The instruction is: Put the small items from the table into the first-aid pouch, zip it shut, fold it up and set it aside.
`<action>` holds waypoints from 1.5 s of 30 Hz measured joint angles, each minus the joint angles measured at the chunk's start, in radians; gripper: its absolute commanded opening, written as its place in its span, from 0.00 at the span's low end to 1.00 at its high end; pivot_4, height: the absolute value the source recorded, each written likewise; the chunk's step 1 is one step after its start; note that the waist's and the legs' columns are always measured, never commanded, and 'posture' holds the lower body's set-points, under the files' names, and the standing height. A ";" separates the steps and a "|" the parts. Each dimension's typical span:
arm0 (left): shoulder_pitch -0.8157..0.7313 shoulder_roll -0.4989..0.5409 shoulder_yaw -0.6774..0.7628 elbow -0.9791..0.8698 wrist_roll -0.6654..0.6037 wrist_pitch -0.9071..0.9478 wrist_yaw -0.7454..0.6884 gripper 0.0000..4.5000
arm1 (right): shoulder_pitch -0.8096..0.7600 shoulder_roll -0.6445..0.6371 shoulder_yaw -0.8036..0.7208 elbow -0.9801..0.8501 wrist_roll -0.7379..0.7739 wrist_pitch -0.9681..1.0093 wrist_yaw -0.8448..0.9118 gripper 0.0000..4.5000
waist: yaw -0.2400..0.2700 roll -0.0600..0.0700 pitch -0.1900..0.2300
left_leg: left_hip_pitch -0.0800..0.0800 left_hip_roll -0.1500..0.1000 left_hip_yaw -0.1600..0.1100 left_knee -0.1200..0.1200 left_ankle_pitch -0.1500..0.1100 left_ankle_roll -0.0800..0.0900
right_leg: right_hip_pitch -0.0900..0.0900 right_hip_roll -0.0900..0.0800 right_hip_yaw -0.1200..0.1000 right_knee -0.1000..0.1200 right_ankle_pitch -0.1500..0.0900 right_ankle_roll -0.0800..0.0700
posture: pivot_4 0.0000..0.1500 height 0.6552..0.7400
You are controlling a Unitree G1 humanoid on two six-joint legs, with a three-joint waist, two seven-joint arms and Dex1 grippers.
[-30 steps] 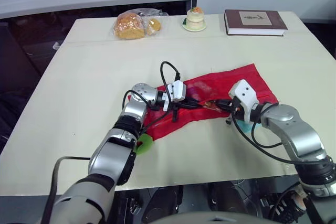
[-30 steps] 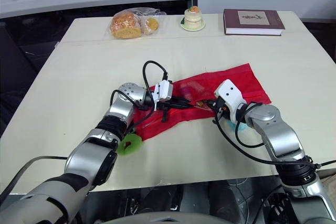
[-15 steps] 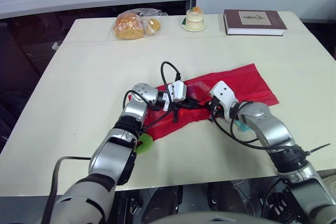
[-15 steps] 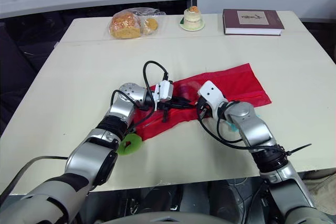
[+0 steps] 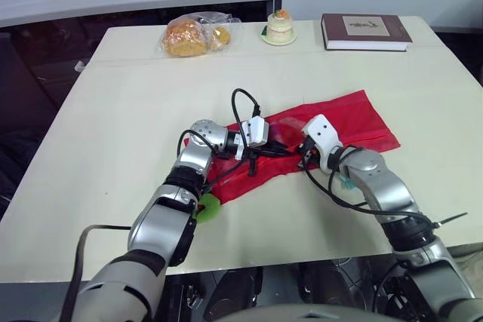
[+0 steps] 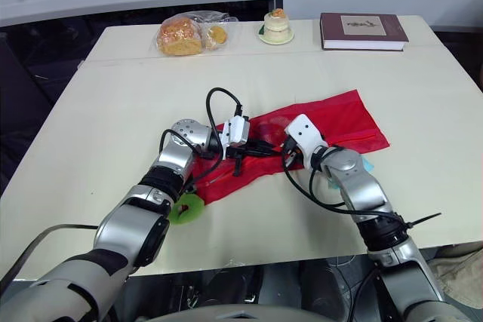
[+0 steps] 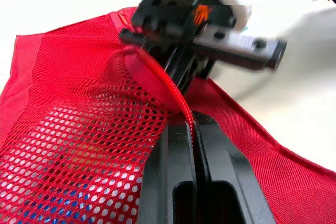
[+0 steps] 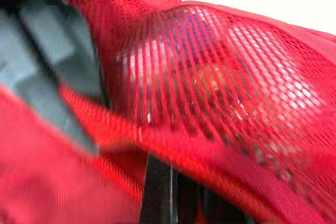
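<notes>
Right gripper [image 5: 303, 157] swung left, now pushing a small item into the pouch's opening | left gripper [image 5: 281, 150] clamped on the zip edge just left of it | pouch spreads far-right from both; green item [image 5: 207, 207] near-left

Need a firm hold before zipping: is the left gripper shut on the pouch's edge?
Yes, the left gripper is closed, pinching the red zipper edge of the pouch.

Both arms reach forward with bent elbows, forearms angled inward so the claws meet nearly tip to tip. The left claw [image 7: 192, 129] is pinched tight on the pouch [image 5: 355, 115] at its zipper edge. The right claw [image 5: 305, 159] is inside the pouch's opening with a small item.
</notes>
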 measured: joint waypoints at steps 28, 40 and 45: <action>0.039 0.180 0.086 0.104 0.027 -0.055 0.117 0.00 | 0.661 -0.413 -0.897 -0.388 0.619 -0.061 0.460 0.99 | 0.000 0.000 0.000 | 0.003 0.002 0.003 -0.002 0.000 0.000 | 0.002 0.001 0.003 0.000 0.000 0.000 | 1.00 0.87; 0.130 0.294 0.121 0.017 -0.002 0.022 0.172 0.00 | 0.705 -0.437 -0.999 -0.409 0.657 -0.056 0.438 0.99 | 0.006 0.000 0.000 | 0.004 0.002 0.003 -0.002 0.000 0.000 | 0.003 -0.001 0.003 0.000 0.000 0.000 | 1.00 0.87; 0.123 0.313 0.121 -0.009 -0.025 0.121 0.092 0.41 | 0.717 -0.419 -0.998 -0.430 0.669 -0.056 0.412 1.00 | 0.006 0.000 0.000 | 0.004 0.002 0.003 -0.002 0.000 0.000 | 0.003 -0.001 0.003 0.000 0.000 0.000 | 1.00 0.87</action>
